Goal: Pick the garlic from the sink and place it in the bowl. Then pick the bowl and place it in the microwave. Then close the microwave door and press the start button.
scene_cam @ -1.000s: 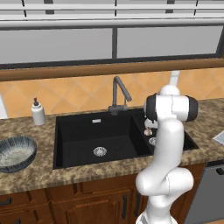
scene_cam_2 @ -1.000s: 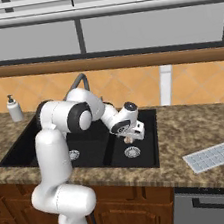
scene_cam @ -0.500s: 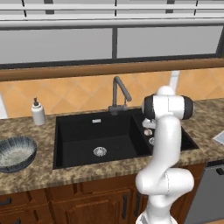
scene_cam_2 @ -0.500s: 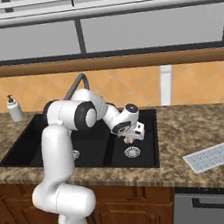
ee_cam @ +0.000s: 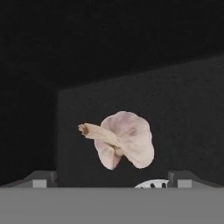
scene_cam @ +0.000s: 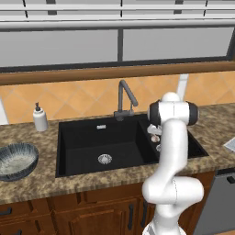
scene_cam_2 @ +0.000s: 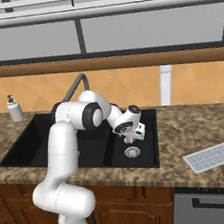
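The claw point(scene_cam_2: 130, 137) is hanging low inside the narrow basin of the sink point(scene_cam: 92, 142), its jaws standing wide apart with nothing between them. The garlic point(ee_cam: 124, 140) is lying on the black basin floor straight ahead of the fingertips point(ee_cam: 41, 178), seemingly not touched by them, though the dark view makes that hard to judge. The bowl point(scene_cam: 16, 160) is sitting on the worktop point(scene_cam: 32, 183) well apart, left of the sink.

The sink point(scene_cam: 92, 142) looks matt black; the worktop point(scene_cam: 41, 176) is speckled brown stone; the garlic point(ee_cam: 124, 140) shows papery pale skin; the faucet point(scene_cam: 125, 98) looks dull grey metal.
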You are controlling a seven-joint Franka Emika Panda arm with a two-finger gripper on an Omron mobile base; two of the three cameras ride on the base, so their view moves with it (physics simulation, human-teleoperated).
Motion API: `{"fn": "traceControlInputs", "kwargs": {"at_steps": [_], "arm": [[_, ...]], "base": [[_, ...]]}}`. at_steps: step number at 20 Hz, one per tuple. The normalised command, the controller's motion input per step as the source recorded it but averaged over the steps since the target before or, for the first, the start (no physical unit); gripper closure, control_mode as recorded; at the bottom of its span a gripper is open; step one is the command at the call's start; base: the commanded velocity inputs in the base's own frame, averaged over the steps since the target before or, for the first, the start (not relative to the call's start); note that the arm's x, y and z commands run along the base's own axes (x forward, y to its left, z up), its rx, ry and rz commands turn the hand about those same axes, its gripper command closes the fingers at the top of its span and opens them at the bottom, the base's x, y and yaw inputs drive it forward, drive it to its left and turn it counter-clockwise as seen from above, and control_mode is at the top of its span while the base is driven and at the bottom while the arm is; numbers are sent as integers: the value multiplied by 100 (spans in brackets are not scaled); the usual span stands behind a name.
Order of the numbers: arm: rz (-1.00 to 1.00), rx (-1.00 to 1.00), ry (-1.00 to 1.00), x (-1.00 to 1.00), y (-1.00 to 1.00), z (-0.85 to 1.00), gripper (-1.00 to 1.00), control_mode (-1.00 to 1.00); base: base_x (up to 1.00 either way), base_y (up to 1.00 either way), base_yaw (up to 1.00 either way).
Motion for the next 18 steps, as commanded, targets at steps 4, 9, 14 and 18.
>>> {"fn": "traceControlInputs", "kwargs": {"at_steps": [4, 9, 14, 18], "arm": [[0, 2, 0, 32, 0, -28, -100, -100], [0, 1, 0, 21, 0, -28, -100, -100], [0, 0, 0, 6, 1, -29, -100, -100], [0, 0, 2, 3, 9, -32, 100, -100]], "base": [[0, 0, 0], [0, 0, 0], [0, 0, 0], [0, 0, 0]]}}
